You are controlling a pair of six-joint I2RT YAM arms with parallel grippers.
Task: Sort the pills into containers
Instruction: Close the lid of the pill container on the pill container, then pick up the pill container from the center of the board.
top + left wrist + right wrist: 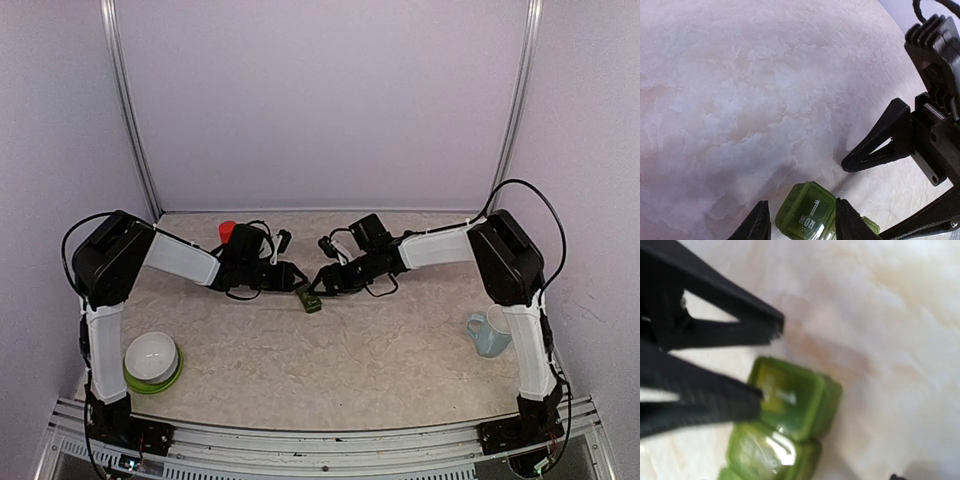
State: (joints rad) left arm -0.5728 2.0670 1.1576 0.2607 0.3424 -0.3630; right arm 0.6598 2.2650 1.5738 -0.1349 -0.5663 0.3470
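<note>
Right gripper [771, 359] is seen parted and empty over the containers [790, 395], which are pinched by the left gripper [801, 205]; one lid should be caught squarely.

Pale lilac walls [320, 100], mottled beige tabletop [350, 360]

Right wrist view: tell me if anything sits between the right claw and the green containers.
Nothing visible does. The right claw, open, hangs right at the containers, at their end compartment, with the left claw's fingers close by. The left claw brackets the strip's other end.
</note>
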